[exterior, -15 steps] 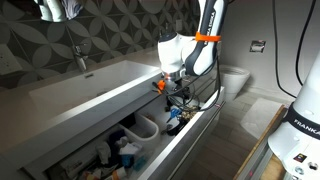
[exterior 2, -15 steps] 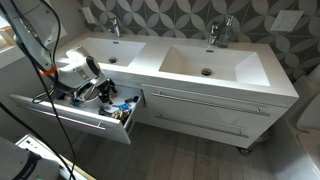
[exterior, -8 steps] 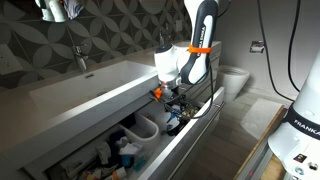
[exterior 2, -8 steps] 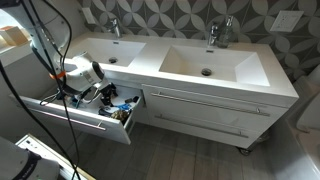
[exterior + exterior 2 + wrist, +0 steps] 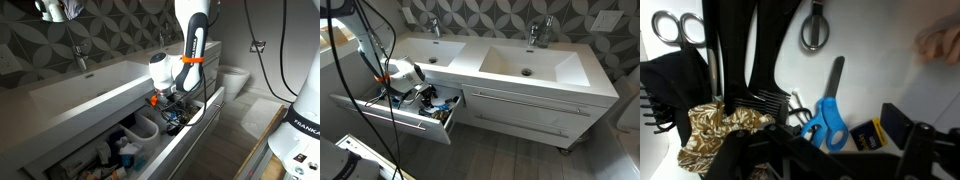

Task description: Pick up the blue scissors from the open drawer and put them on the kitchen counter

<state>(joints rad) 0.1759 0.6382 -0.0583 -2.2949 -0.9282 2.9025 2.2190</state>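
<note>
The blue scissors lie flat on the white floor of the open drawer, blades pointing up the wrist view. My gripper is open and empty, its dark fingers spread just above the blue handles. In both exterior views the gripper hangs low inside the open drawer, under the front edge of the bathroom counter. The scissors cannot be told apart there.
In the drawer lie black combs, silver-handled scissors, a gold-patterned cloth, a small blue-and-yellow box and a black block. Sink basins and faucets sit on the counter.
The arm has swung more upright and the wrist has shifted a little along the drawer. The gripper has moved lower into the drawer and holds nothing.
</note>
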